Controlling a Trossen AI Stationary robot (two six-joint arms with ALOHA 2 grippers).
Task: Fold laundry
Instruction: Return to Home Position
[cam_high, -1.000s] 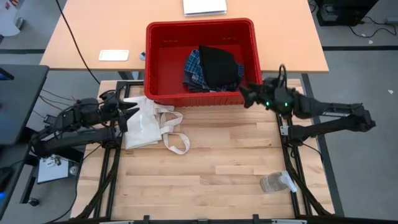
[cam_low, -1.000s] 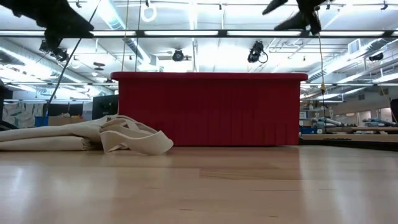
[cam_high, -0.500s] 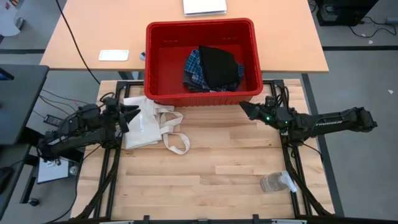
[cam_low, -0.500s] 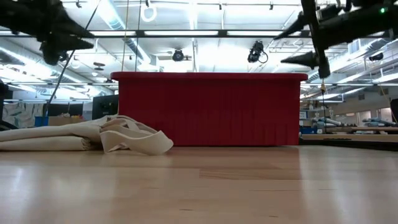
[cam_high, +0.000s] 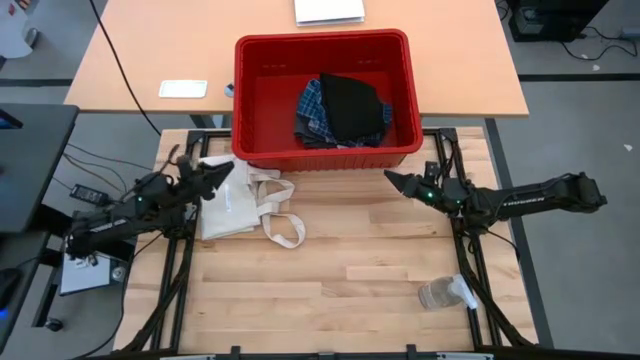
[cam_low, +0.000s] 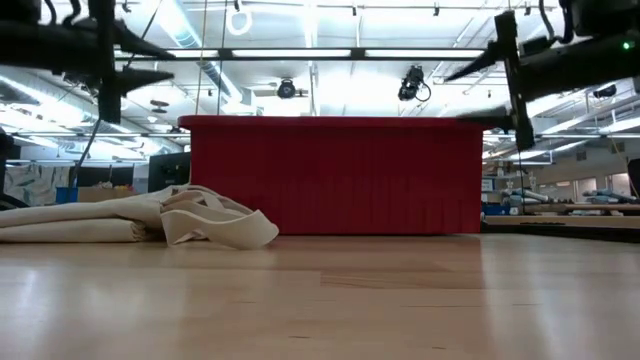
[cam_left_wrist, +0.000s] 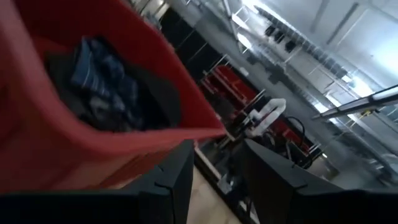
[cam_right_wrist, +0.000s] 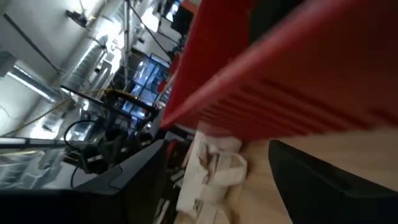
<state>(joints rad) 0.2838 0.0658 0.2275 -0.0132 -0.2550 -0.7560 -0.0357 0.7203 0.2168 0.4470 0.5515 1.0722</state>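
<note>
Two garments (cam_high: 318, 112) in bin (cam_high: 243, 100), black piece (cam_high: 353, 104) front-to-back

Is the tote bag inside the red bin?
No, the tote bag lies on the table, outside the bin and near one of its corners.

left gripper (cam_high: 218, 172), right gripper (cam_high: 392, 178), fingers parted

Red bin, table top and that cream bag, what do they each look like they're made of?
The bin looks like moulded plastic: even red, with fine vertical ribs on its wall. The table top seems to be pale wood, joined strips with visible grain, smooth finish. The bag looks like matte woven cloth, probably canvas: it lies in soft folds.
</note>
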